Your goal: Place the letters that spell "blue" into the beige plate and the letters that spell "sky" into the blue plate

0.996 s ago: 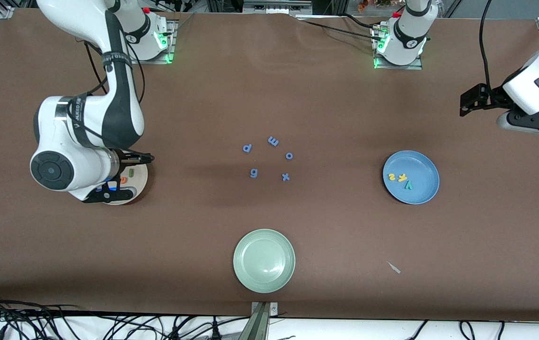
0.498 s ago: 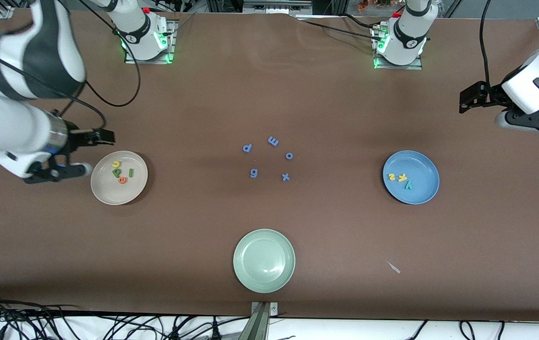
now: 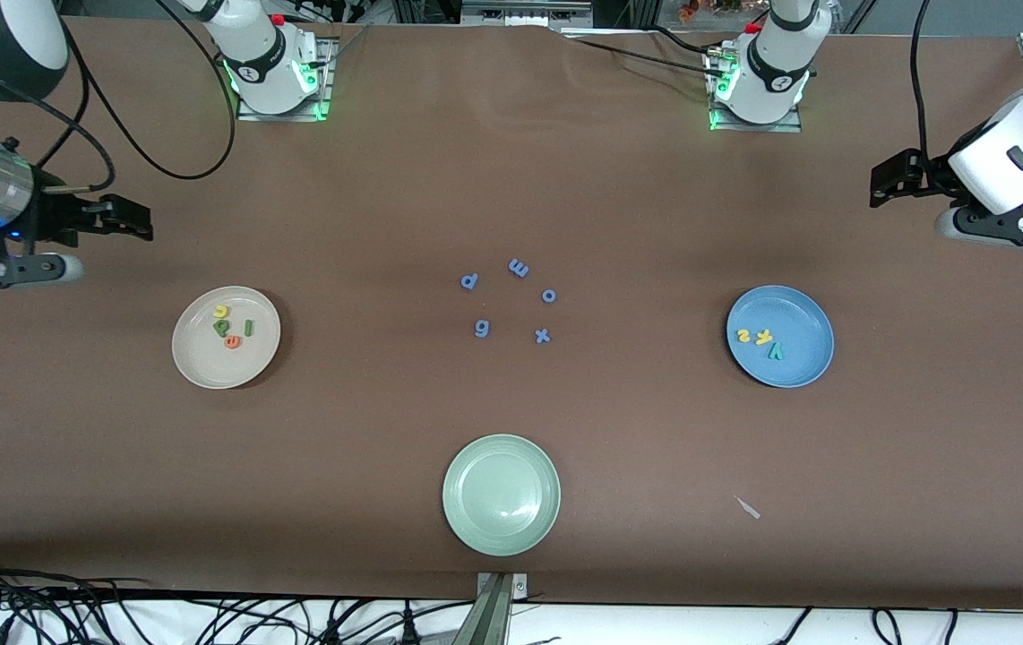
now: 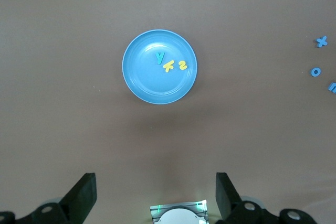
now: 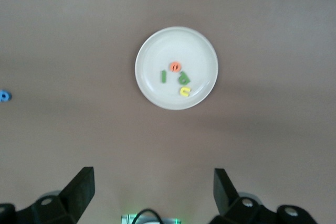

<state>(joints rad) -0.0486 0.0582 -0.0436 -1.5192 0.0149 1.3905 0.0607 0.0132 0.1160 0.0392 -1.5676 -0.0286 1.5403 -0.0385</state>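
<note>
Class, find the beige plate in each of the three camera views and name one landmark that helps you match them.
Front view: the beige plate lies toward the right arm's end of the table, holding four letters.
Left wrist view: not in it; only the blue plate shows.
Right wrist view: the beige plate sits at the picture's centre.
Shared landmark: the orange e on the beige plate.
</note>
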